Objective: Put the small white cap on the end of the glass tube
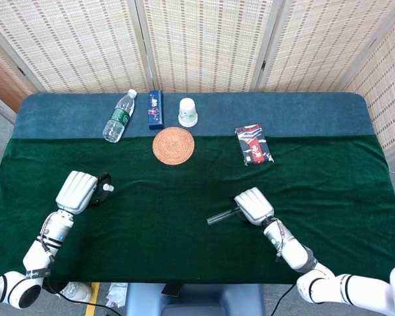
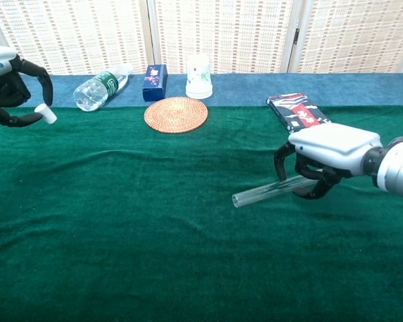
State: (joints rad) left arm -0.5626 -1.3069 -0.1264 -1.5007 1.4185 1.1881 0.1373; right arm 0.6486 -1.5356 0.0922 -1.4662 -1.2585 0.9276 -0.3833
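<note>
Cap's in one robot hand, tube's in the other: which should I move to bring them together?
Probably the left. The left robot hand pinches the small white cap, free to travel. The glass tube, held by the right robot hand, points its open end leftward.
</note>
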